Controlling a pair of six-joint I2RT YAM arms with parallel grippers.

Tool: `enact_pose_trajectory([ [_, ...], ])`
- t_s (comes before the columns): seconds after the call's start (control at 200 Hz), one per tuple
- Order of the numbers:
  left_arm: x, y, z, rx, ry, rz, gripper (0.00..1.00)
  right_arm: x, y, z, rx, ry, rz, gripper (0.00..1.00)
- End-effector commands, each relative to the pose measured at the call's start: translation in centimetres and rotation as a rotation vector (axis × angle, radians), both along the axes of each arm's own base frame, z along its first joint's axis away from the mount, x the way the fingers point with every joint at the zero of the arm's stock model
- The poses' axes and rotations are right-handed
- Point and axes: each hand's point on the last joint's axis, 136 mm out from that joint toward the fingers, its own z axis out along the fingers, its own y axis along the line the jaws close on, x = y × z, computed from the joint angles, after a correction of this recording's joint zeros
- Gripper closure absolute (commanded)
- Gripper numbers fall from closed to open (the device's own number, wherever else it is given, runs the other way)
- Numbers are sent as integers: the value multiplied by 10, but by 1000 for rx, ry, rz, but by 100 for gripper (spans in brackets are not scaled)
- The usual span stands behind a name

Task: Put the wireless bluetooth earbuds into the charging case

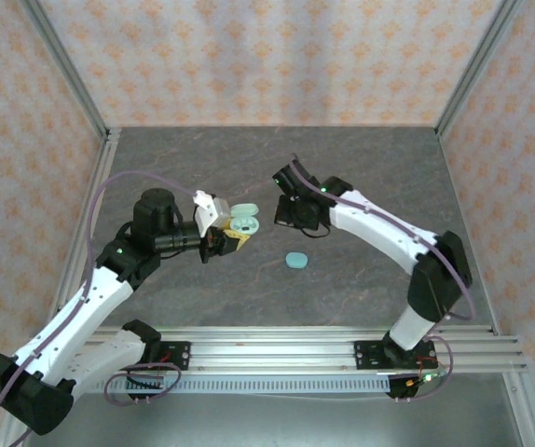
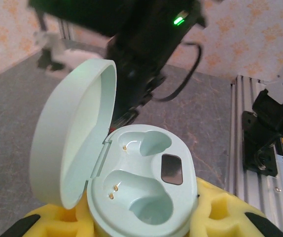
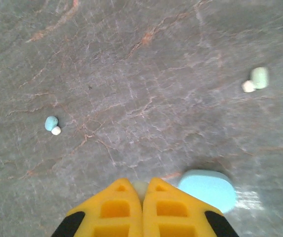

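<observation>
Earbud point(image 3: 140, 187) is pinched by the closed right gripper point(image 3: 141, 184) just beside teal case point(image 3: 208, 190); left gripper point(image 2: 141, 219) clamps open mint case point(image 2: 141, 182).

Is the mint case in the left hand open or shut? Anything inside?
Open and empty. The mint case has its lid flipped up, and both pockets are bare.

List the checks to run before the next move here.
1. Charging case lid open: ok.
2. Both sockets empty and unblocked: ok.
3. Left gripper clamped on the case: ok.
4. Right gripper shut: ok.
5. Bud pinched in the right gripper: cannot tell; a pale speck sits between the tips.
6. Spare buds within sight on the table: teal earbud and mint earbud, ok.
</observation>
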Motion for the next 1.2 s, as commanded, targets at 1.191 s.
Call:
enact_pose_trajectory([
  [1.191,42,-14,4,-5,-91,100,90,-67,60,180,329,-299,263,98],
])
